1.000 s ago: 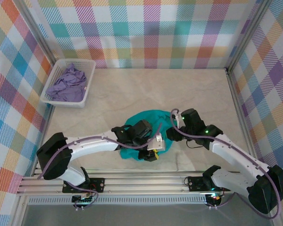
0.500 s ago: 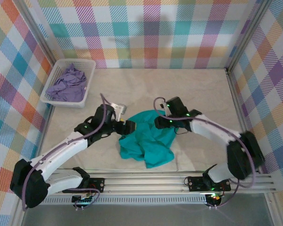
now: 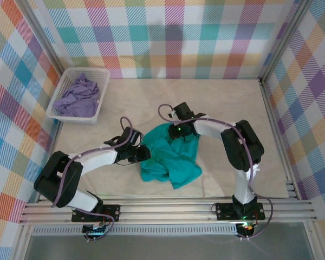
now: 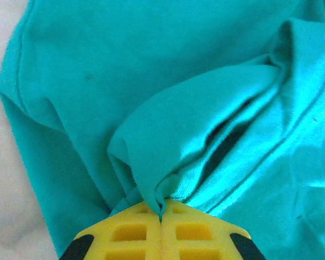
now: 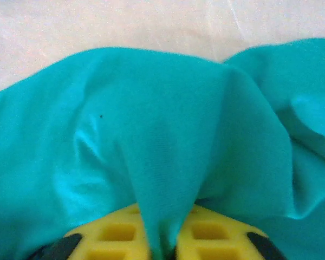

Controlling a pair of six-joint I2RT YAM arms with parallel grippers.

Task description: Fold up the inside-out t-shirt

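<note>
The inside-out t-shirt (image 3: 170, 160) lies crumpled in a teal heap on the middle of the table. My left gripper (image 3: 144, 153) sits at its left edge, shut on a pinched ridge of the teal fabric (image 4: 151, 162). At the heap's top edge my right gripper (image 3: 180, 133) is shut on another fold of the shirt (image 5: 168, 179), which rises between the yellow fingers (image 5: 119, 233). Both wrist views are close on teal cloth. No tag shows.
A white basket (image 3: 65, 115) with a lavender garment (image 3: 77, 98) stands at the back left. Bare pale table (image 3: 233, 108) lies behind and to the right of the shirt. Checked walls close in three sides, and a metal rail (image 3: 168, 212) runs along the near edge.
Both arms have swung from the right and near sides of the shirt to its far and left edges. Both grippers opened on the way and have now shut on the fabric.
</note>
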